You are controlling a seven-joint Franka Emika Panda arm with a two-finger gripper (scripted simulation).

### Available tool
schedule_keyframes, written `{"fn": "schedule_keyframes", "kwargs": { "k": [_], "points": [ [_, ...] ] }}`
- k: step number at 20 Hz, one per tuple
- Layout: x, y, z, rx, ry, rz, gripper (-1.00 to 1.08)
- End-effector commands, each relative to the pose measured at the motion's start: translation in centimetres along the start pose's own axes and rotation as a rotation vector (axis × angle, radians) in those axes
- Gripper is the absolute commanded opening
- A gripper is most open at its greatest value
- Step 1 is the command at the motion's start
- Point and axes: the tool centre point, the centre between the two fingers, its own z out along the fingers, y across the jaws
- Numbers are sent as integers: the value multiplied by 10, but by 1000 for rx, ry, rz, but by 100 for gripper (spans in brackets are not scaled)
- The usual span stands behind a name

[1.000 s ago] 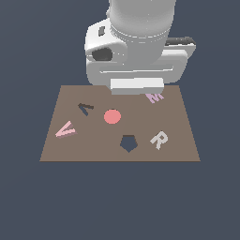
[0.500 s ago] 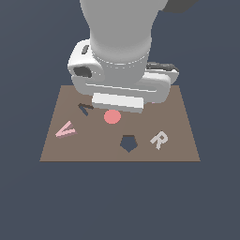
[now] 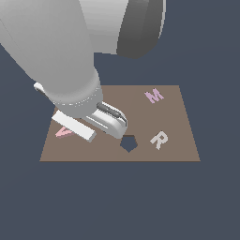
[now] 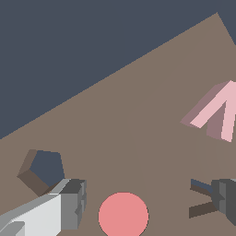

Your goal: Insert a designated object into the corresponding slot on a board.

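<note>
- Risk number one for us: the gripper (image 4: 138,203) is spread wide and holds nothing, and the pink V block (image 4: 216,113) lies off to one side of it on the board (image 3: 178,140), not between the fingers (image 4: 69,203). Come down from here and we'd close on bare board.
- The red disc (image 4: 123,215) sits right between the fingers in the wrist view, so a careless close could pinch or shove that instead.
- The V-shaped slot (image 4: 203,198) is partly hidden behind one finger. Judging alignment for the insert looks tricky, and a slightly twisted V would probably jam on those thin strokes.
- In the exterior view the arm covers most of the board's left side; only a corner of the V (image 3: 63,132) peeks out by the near left edge.
- Around it: a dark pentagon hole (image 3: 129,143) near the middle, a white R (image 3: 159,139) to its right, a lilac M (image 3: 153,95) at the far right. None of them look in the way.
</note>
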Motion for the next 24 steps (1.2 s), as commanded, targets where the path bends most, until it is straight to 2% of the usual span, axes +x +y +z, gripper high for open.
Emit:
{"fn": "schedule_keyframes", "kwargs": {
  "k": [1, 7, 12, 17, 24],
  "points": [
    [17, 17, 10, 1, 6, 101, 100],
    [44, 55, 29, 3, 16, 296, 100],
    [54, 78, 39, 5, 21, 400, 100],
    [58, 88, 43, 6, 23, 444, 100],
    [57, 87, 43, 6, 22, 439, 100]
  ]
}}
